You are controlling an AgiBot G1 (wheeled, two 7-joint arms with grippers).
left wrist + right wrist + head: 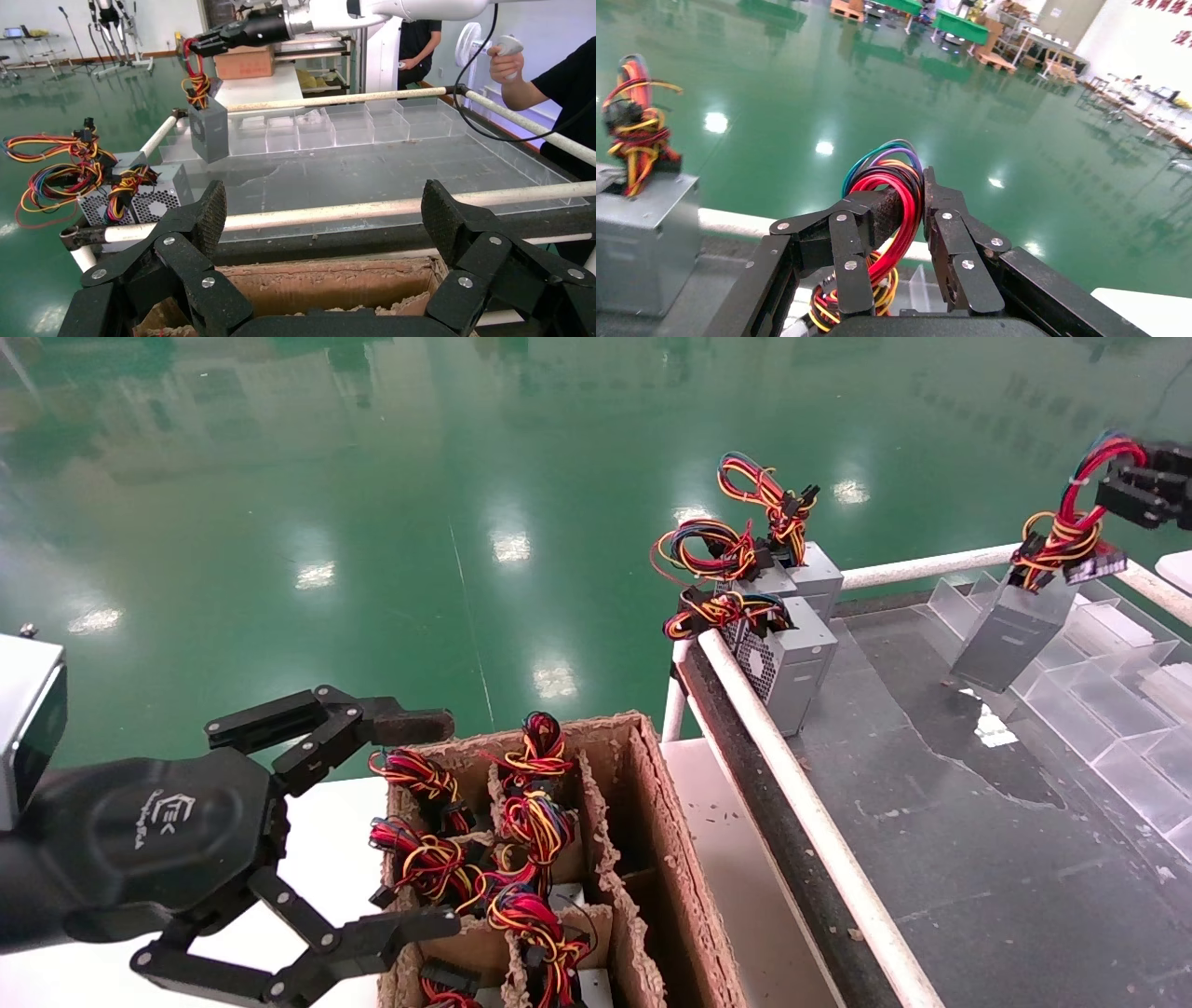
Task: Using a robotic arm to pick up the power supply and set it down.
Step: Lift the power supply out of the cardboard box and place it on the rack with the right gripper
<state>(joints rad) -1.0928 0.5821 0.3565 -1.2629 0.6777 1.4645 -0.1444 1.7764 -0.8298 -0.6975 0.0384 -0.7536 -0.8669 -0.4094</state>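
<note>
Power supply [1010, 633], a slim grey metal box, hangs tilted by its wire loop [1071, 514] over the dark conveyor surface [978, 840], beside the clear plastic dividers [1117, 710]; we cannot tell whether its lower corner touches the surface. Right gripper [1131, 491] sits at the far right, fingers pinched on the red loop; in the right wrist view the wires pass between the closed pads of the gripper [919, 207]. Left gripper [410, 822] hovers low at the near left over a cardboard box [652, 822] of wired units, jaws spread wide, holding nothing. We note three more grey power supplies [787, 654] at the conveyor's far corner by a white rail [792, 784]. Glossy green floor [372, 523] beyond.
</note>
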